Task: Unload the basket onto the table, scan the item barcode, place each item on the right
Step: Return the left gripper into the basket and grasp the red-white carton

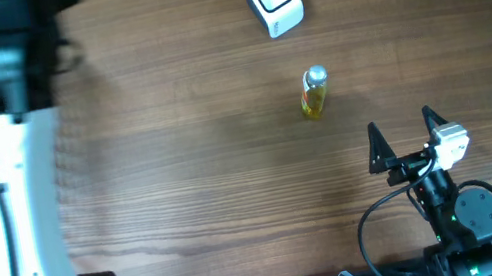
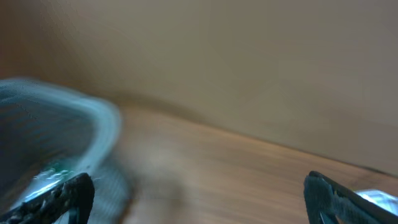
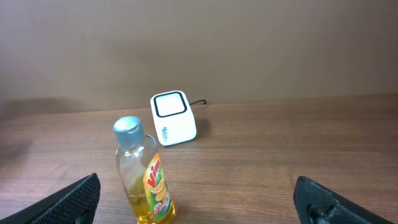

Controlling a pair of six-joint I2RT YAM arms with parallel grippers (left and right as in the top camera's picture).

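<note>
Scan not yet begun: the dish-soap bottle point(image 3: 142, 174) stands unheld just ahead of the right end effector point(image 3: 199, 199), jaws apart, barcode scanner point(image 3: 173, 118) beyond

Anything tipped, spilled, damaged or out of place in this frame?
Nothing stands out. The bottle stands upright with its cap on and no liquid around it; the scanner sits beyond it, apart. The right gripper is open and empty. The left wrist view is too blurred to judge.
</note>
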